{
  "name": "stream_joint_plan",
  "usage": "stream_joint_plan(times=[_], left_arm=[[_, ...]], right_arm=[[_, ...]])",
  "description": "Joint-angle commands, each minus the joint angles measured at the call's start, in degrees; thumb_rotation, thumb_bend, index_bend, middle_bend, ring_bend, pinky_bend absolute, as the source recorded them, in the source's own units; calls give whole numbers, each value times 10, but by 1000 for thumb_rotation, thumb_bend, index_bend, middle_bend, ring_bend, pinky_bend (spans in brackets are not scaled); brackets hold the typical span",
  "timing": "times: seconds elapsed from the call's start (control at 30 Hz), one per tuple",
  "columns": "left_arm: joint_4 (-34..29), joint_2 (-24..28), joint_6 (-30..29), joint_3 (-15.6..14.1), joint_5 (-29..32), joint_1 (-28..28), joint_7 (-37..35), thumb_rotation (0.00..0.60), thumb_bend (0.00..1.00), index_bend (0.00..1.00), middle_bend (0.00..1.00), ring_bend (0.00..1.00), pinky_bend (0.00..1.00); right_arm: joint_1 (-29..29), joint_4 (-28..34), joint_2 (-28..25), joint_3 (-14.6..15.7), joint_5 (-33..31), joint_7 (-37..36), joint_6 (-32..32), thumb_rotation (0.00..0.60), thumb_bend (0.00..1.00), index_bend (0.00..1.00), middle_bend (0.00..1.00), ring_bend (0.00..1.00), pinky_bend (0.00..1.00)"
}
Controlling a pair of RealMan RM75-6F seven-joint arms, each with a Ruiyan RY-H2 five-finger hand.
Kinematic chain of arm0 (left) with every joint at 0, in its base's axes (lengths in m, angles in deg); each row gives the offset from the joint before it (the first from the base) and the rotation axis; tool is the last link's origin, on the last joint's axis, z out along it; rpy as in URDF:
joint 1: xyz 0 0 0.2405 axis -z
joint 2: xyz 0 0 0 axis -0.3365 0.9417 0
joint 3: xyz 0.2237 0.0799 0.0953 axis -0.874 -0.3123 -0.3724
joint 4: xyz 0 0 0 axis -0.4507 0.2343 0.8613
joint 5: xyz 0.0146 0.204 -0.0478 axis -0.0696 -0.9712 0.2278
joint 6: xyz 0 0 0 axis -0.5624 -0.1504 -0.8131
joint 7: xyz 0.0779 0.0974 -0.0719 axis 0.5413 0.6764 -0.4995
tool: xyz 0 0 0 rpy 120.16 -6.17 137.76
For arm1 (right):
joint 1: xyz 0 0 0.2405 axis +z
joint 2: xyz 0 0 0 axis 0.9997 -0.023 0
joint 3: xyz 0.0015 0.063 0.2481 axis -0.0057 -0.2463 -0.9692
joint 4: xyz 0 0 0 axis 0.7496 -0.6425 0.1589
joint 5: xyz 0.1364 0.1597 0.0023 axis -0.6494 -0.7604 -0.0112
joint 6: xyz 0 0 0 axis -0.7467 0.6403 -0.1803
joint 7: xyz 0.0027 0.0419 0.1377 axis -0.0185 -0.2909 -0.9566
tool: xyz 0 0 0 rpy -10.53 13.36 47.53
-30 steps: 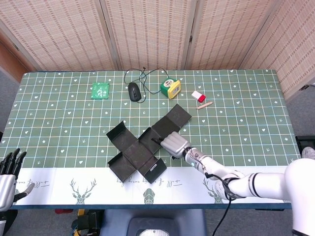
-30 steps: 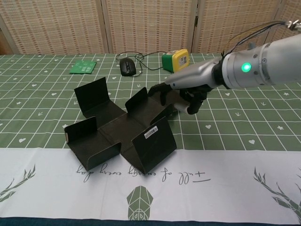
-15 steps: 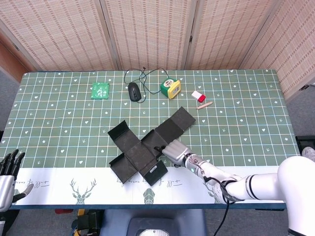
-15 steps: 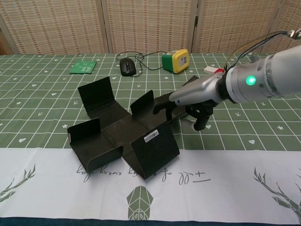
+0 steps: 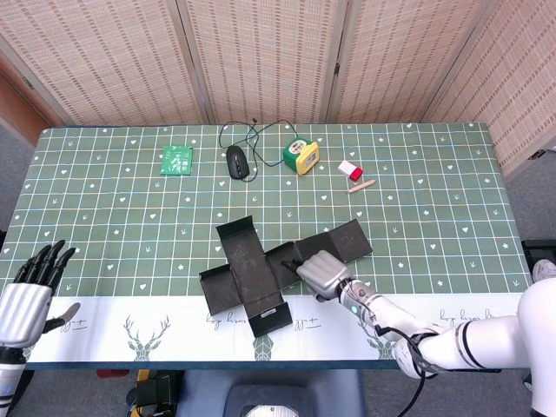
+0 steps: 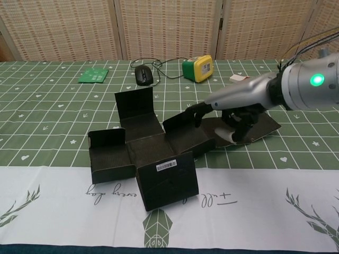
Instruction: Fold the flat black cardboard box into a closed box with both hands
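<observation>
1. Since the earlier frames your black cardboard box (image 5: 261,265) has turned on the table and slid toward the near right; it now lies on the near middle of the green tablecloth (image 5: 104,200), and its near flap reaches over the white strip.
2. Your right hand (image 5: 320,273) has come with it and rests on the long right panel. Its fingers (image 6: 200,108) are curled over the raised fold there, pressing it; I cannot tell if the thumb pinches the cardboard from below.
3. Your left hand (image 5: 30,291) has risen a little at the near left edge, well apart from the box, with fingers spread and holding nothing.
4. I judge the task is at an early stage: several flaps stand partly upright around the flat centre, but no walls are joined and the lid panel lies flat. The closing is all left to do.
5. Hidden: the right palm's underside, and the left hand in the chest view.
</observation>
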Motion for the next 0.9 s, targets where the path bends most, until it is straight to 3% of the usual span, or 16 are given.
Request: stream_joint_plan(times=[0.03, 0.17, 0.23, 0.3, 0.4, 0.47, 0.53, 0.67, 0.9], left_arm=[[4, 11, 47, 19, -20, 52, -24, 600, 169, 110, 31, 87, 159], [7, 8, 104, 31, -26, 106, -46, 600, 170, 213, 126, 233, 242], [8, 2, 126, 33, -32, 128, -50, 600, 170, 273, 208, 365, 365], [19, -12, 148, 34, -37, 152, -54, 600, 169, 327, 312, 535, 590], [30, -28, 189, 31, -33, 181, -67, 600, 154, 294, 327, 717, 800], [31, -37, 208, 31, -28, 197, -60, 600, 128, 240, 262, 733, 892], [34, -50, 220, 31, -23, 208, -52, 600, 116, 194, 219, 729, 922], [48, -88, 254, 31, -4, 233, -30, 600, 107, 122, 186, 732, 929], [76, -154, 284, 37, 25, 267, 4, 600, 107, 107, 175, 731, 929]], right_arm=[[-28, 21, -33, -25, 36, -23, 49, 600, 684, 10, 137, 736, 935], [-49, 41, -77, -38, 57, -36, 72, 600, 682, 10, 137, 736, 935], [-56, 45, -93, -40, 61, -38, 76, 600, 681, 9, 137, 736, 935], [-64, 48, -107, -41, 64, -41, 75, 600, 681, 7, 137, 736, 935], [-74, 48, -120, -42, 67, -45, 71, 600, 680, 6, 137, 736, 935], [-82, 46, -126, -41, 71, -48, 67, 600, 681, 5, 137, 736, 935], [-87, 44, -129, -41, 75, -49, 63, 600, 681, 5, 137, 736, 935], [-98, 37, -128, -43, 86, -51, 55, 600, 681, 5, 137, 736, 936], [-115, 24, -124, -50, 102, -63, 44, 600, 681, 5, 137, 737, 937]])
